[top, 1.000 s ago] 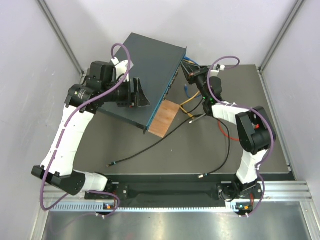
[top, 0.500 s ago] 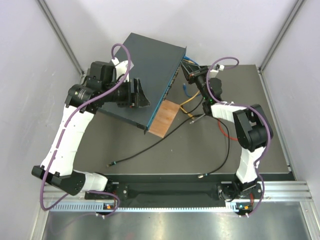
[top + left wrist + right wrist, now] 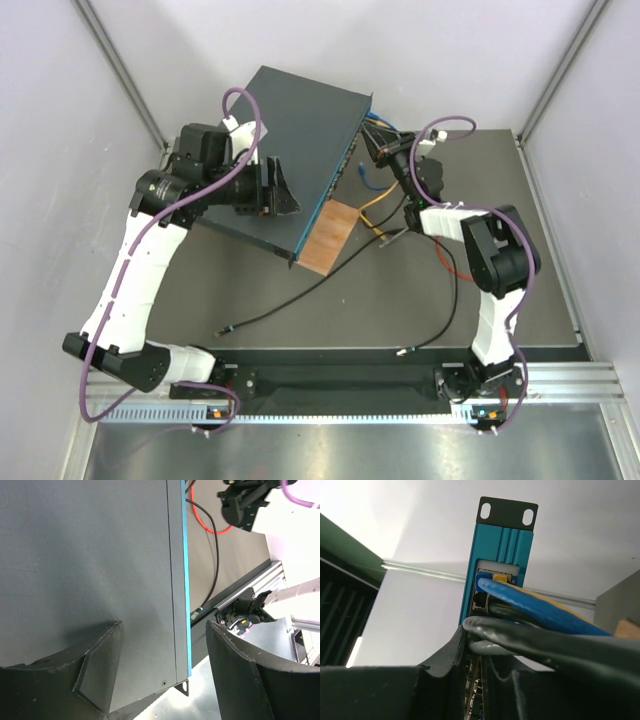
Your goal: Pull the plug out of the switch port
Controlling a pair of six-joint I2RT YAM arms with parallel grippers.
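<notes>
1. Switch [image 3: 290, 135] sits at the far left of the table [image 3: 520, 290], port face toward the right arm, its near corner over a small brown board [image 3: 328, 236].
2. Left gripper [image 3: 275, 190] presses down on the switch's top, fingers part open.
3. Right gripper [image 3: 385, 150] is at the ports, fingers pinched on a grey cable [image 3: 530, 645] beside a blue cable [image 3: 530, 602].

Pale grey walls [image 3: 150, 40], alu corner posts [image 3: 120, 70], dark tabletop [image 3: 330, 320], metal rail [image 3: 560, 380] at near edge.

Bright even overhead light, soft shadows, blurred wrist close-ups
</notes>
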